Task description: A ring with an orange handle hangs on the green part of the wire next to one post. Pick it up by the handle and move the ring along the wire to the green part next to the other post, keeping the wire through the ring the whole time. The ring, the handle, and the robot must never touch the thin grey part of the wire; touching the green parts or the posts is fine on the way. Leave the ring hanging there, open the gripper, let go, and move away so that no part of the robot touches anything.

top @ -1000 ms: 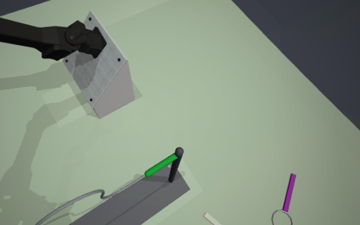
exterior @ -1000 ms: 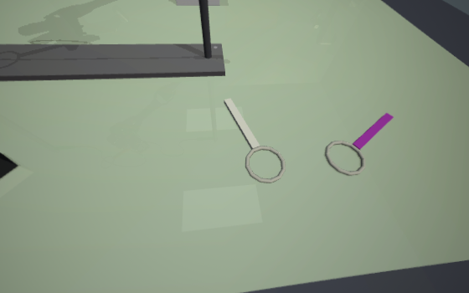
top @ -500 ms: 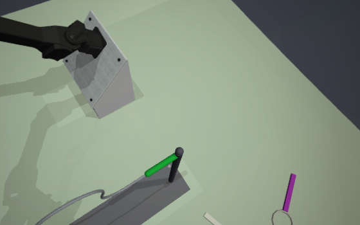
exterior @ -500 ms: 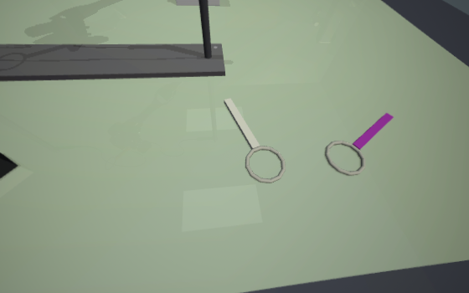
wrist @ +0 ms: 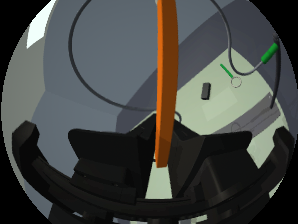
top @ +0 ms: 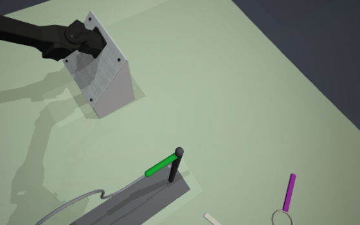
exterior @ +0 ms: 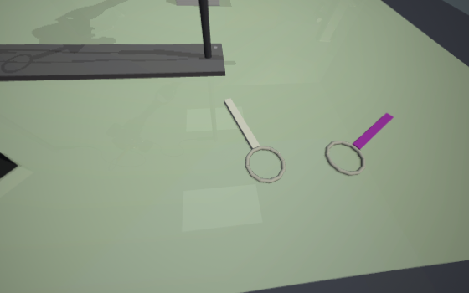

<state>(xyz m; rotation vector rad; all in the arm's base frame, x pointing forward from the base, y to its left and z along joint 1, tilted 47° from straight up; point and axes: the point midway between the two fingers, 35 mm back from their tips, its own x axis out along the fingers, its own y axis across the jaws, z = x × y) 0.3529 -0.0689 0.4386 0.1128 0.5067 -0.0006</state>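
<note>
My gripper [wrist: 160, 117] is shut on the orange handle [wrist: 167, 75], which runs up between the fingers in the wrist view. The ring at its far end is outside the frame, so whether the wire runs through it is hidden. The thin grey wire [top: 86, 193] [wrist: 242, 73] bends up and down and ends in a green part [top: 161, 164] [wrist: 270, 53] at a black post [top: 174, 168] [exterior: 205, 31] [wrist: 275, 85]. A grey curve also passes left of and behind the handle. The other post and its green part are not in view.
A dark base [top: 173, 189] [exterior: 141, 69] carries the post. A white-handled ring [exterior: 242, 123] and a purple-handled ring [top: 289, 193] [exterior: 373, 131] lie on the table. The wrist view shows a small green-handled ring [wrist: 226, 70] and a dark block [wrist: 205, 91]. A metal wedge [top: 115, 88] stands under the arm.
</note>
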